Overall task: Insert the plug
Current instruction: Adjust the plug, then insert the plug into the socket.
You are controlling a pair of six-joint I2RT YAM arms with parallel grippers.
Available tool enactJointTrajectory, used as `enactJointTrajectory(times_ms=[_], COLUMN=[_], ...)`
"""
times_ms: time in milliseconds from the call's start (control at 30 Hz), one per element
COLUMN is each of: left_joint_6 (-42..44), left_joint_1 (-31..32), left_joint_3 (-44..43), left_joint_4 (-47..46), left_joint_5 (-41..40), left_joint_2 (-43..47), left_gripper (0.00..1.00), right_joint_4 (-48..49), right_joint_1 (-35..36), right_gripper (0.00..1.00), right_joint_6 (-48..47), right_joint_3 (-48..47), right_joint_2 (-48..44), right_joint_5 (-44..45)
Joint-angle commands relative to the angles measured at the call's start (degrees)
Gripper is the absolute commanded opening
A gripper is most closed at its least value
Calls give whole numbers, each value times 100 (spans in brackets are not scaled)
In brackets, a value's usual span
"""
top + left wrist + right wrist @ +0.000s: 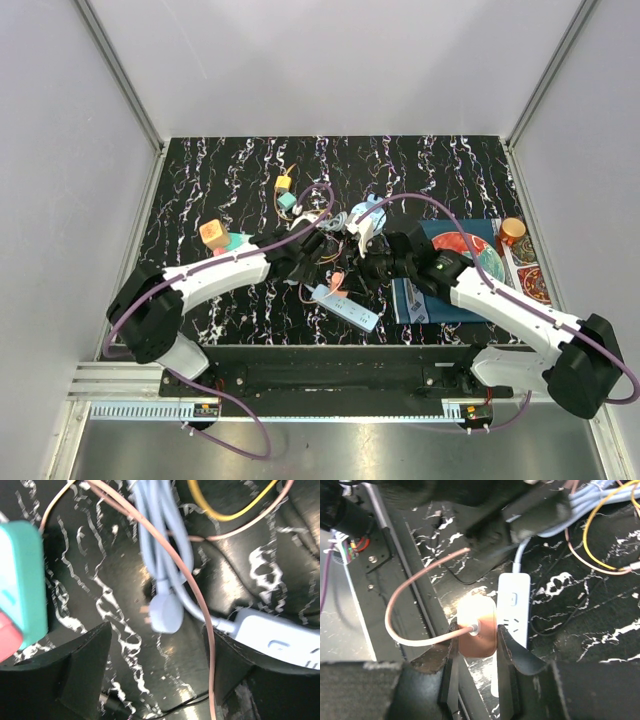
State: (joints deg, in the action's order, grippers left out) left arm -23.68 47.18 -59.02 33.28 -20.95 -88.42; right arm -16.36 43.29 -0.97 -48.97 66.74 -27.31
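Nearest the camera in the overhead view, both arm bases sit at the table's front edge, and each arm reaches inward to a tangle of cables at mid-table. On the left, the left gripper hangs over a white plug. Its jaws are spread wide, with one black finger on either side of the plug, touching nothing as far as the wrist view shows. The prongs point toward the left-hand finger, and the cord runs away into a white bundle. A teal block lies further left.

Right of that plug lies the white power strip. Its long axis runs diagonally across the marbled black table, sockets facing up. Just beside the strip's left edge, the right gripper pinches a pinkish-copper plug between pressed-in fingers. A pink cord loops off to the left, and the prongs are hidden.

By the look of it, the pinkish-copper plug is the one to insert. It sits next to a socket rather than over it. The right arm, which holds it, would likely need a short sideways shift toward the strip before pressing down. Its right-hand finger is well clear of the strip's edge.
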Motion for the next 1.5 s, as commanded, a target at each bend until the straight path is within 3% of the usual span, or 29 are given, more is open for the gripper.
enactJointTrajectory(times_ms=[0, 167, 433, 900, 1467], left_joint_6=[66, 83, 109, 109, 118], left_joint_1=[-7, -173, -262, -297, -297], left_joint_3=[189, 356, 497, 524, 436], left_joint_4=[504, 504, 294, 109, 91], left_joint_5=[-664, -709, -595, -428, -296], left_joint_2=[518, 624, 686, 914, 994], left_gripper=[76, 75, 74, 74, 73], right_joint_4=[422, 686, 1038, 1135, 942], right_joint_1=[31, 66, 706, 857, 874], right_gripper=[0, 0, 0, 0, 0], right_joint_6=[62, 360, 580, 774, 704], right_joint_3=[116, 239, 432, 766, 731], right_joint_2=[137, 558, 1086, 815, 1095], right_joint_5=[656, 789, 1463, 2282, 1870])
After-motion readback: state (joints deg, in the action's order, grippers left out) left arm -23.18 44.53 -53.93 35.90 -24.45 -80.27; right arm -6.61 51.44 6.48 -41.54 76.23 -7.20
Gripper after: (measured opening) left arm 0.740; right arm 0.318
